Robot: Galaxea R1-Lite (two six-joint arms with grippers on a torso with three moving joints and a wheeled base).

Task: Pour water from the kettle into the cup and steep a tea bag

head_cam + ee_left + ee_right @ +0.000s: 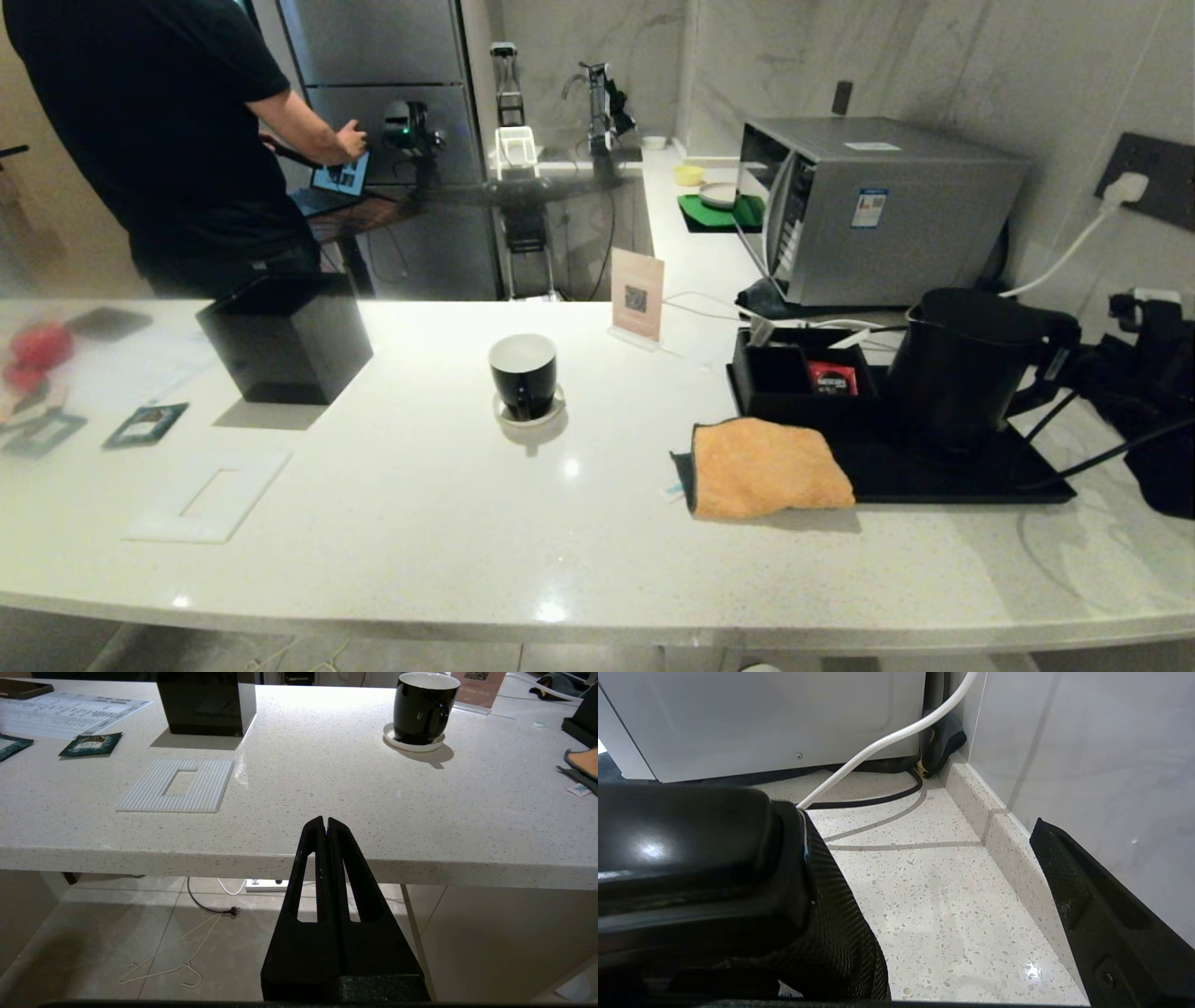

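Observation:
The matte black kettle point(966, 364) stands on a black tray point(943, 476) at the counter's right. My right gripper point(1088, 369) is just right of it, level with its handle. In the right wrist view this gripper point(920, 826) is open. The glossy handle point(686, 849) lies between the fingers, and bare counter shows beside it. The black cup point(523, 373) sits empty on its white saucer mid-counter. A green tea bag sachet point(145, 425) lies far left. My left gripper point(326, 820) is shut and empty, parked in front of the counter edge.
A black square box point(285, 336) stands left of the cup. An orange cloth point(766, 467) covers the tray's left end, beside a compartment box point(794, 373). A microwave point(878, 205), the compartment box, a white cable point(878, 746) and the wall hem in the kettle. A person point(168, 140) stands behind.

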